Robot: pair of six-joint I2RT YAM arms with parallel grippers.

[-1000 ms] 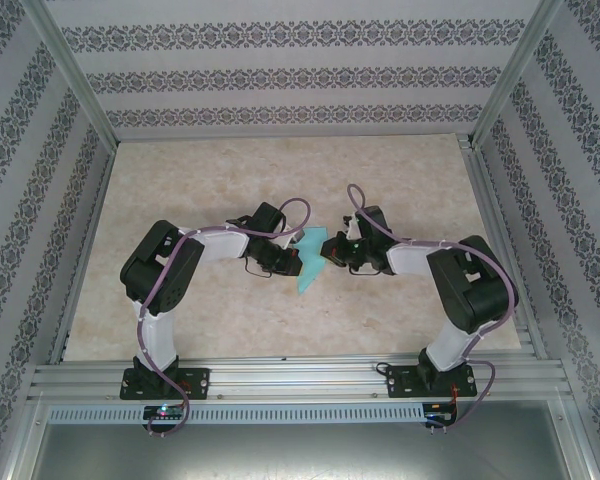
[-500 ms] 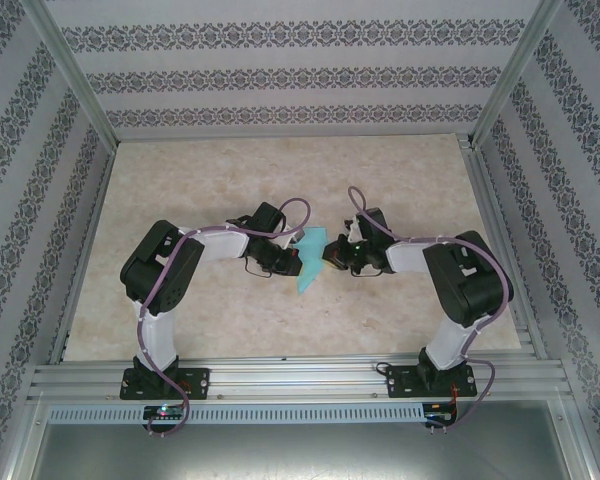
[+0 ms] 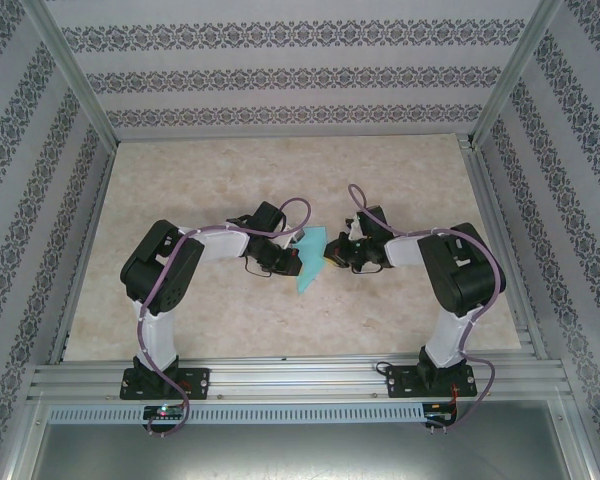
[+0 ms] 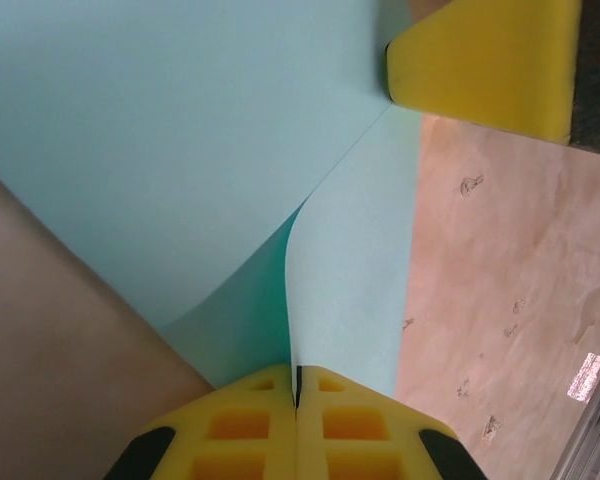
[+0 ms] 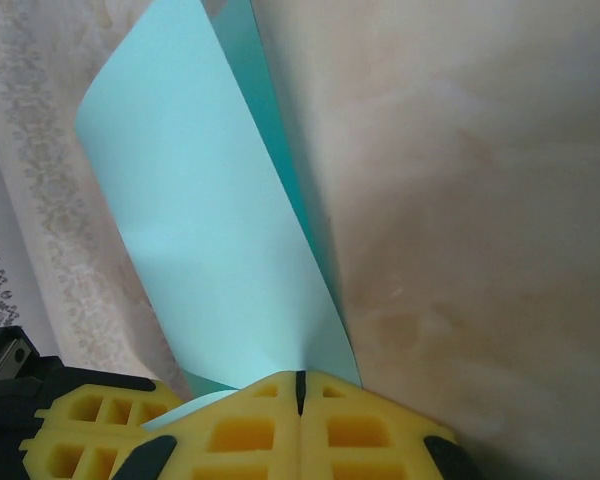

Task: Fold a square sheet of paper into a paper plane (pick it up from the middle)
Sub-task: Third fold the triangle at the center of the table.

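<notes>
Swinging inward, the right arm brings its yellow-padded right gripper (image 3: pixel 330 256) nearer the yellow-padded left gripper (image 3: pixel 292 262), both clamped on the thin turquoise-teal square sheet of paper (image 3: pixel 308 264) over the middle of the beige table (image 3: pixel 230 170); close slowly, keeping edges aligned.

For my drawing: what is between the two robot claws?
A bent teal paper, pinched by the left gripper and the right gripper, fills that gap; the top view shows it.
</notes>
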